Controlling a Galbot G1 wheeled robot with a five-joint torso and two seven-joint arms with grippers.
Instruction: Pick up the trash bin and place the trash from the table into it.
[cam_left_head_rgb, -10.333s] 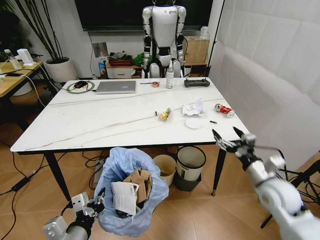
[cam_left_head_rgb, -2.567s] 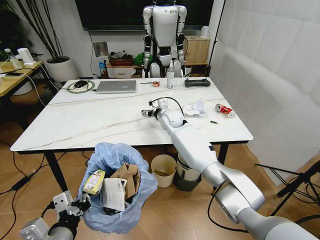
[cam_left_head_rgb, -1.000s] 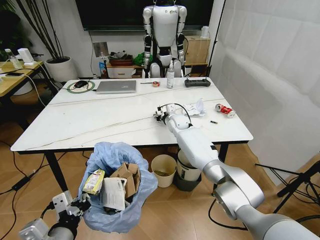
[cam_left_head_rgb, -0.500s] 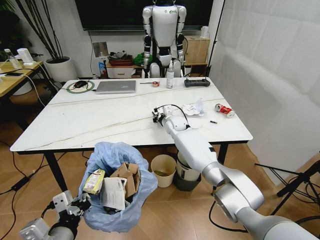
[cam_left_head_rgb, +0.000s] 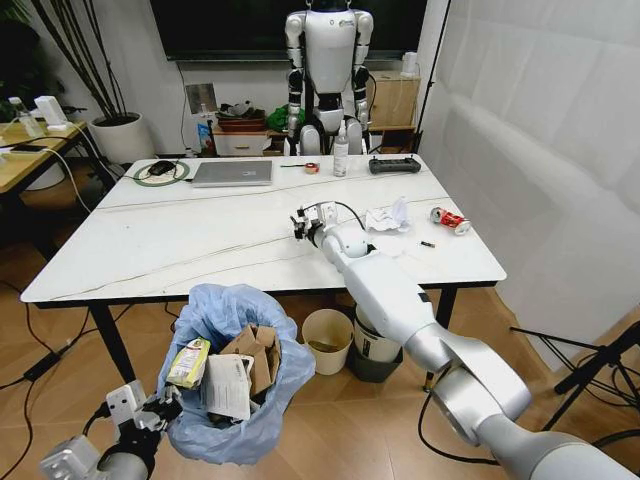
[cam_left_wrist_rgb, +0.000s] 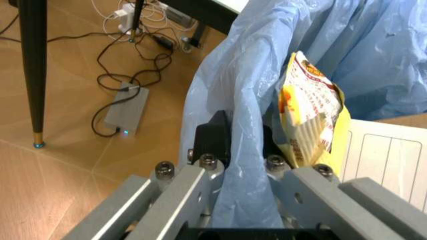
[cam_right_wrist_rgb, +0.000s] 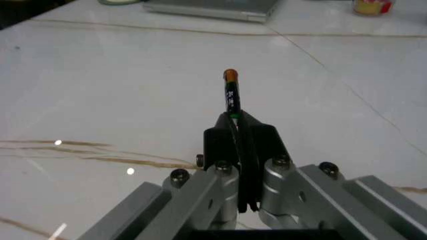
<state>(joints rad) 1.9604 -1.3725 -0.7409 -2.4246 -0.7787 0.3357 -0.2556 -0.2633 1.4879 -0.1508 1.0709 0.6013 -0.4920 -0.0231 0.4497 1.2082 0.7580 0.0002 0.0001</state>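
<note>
Cardboard (cam_left_head_rgb: 262, 352) fills the trash bin (cam_left_head_rgb: 240, 385), left fingers (cam_left_wrist_rgb: 212, 140) clamping its bag; right fingers (cam_right_wrist_rgb: 220, 142) pinch a battery (cam_right_wrist_rgb: 231, 95).

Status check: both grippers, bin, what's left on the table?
Left gripper clamps trash bin rim. Right gripper holds battery above table. Tissue, red can remain. Nothing blocking.

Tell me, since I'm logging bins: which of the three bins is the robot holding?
The blue-bagged trash bin, its rim clamped by the left gripper. The cream bin and white bin stand untouched under the table.
</note>
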